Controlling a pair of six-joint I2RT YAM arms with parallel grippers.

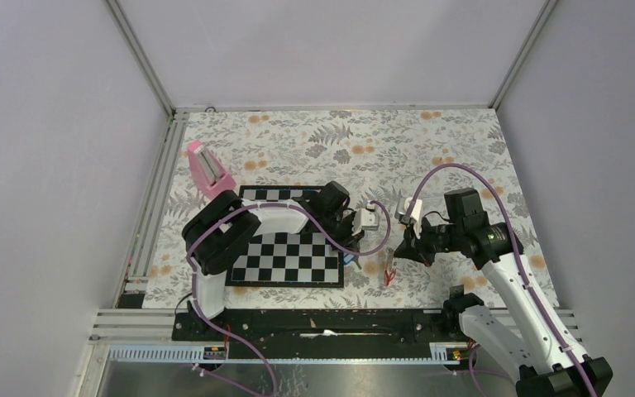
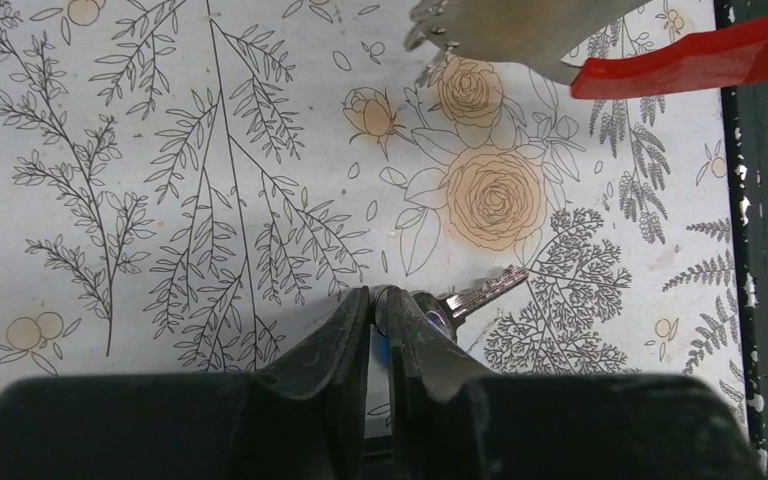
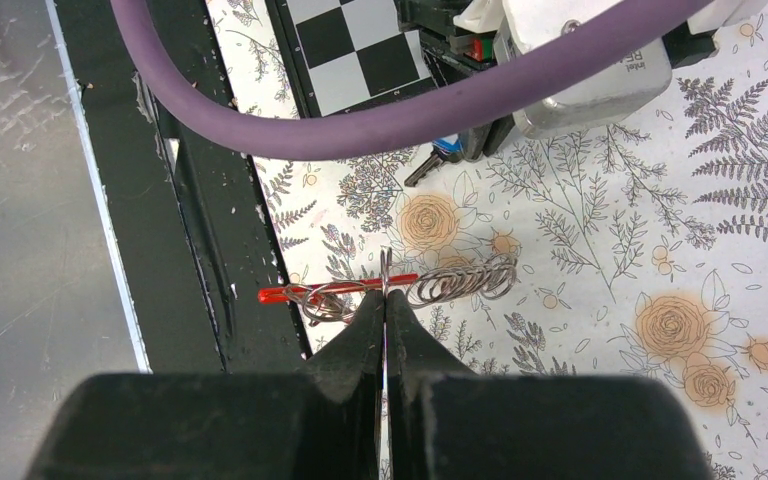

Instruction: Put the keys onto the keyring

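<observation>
My left gripper (image 2: pixel 388 300) is slightly open at the blue-tagged key; its silver blade (image 2: pixel 485 292) sticks out to the right, low over the floral mat. In the top view this gripper (image 1: pixel 352 248) sits by the chessboard's right edge. My right gripper (image 3: pixel 385 298) is shut on the thin ring (image 3: pixel 385 266) of the keyring, with the red strap (image 3: pixel 335 290) and coiled wire (image 3: pixel 465 282) hanging across the fingertips. In the top view the right gripper (image 1: pixel 403 246) holds the keyring (image 1: pixel 389 271) just right of the left gripper. The red-tagged key is not discernible.
A chessboard (image 1: pixel 285 248) lies under the left arm. A pink wedge block (image 1: pixel 208 168) stands at the back left. A black rail (image 1: pixel 322 322) runs along the mat's near edge. A purple cable (image 3: pixel 410 110) crosses the right wrist view.
</observation>
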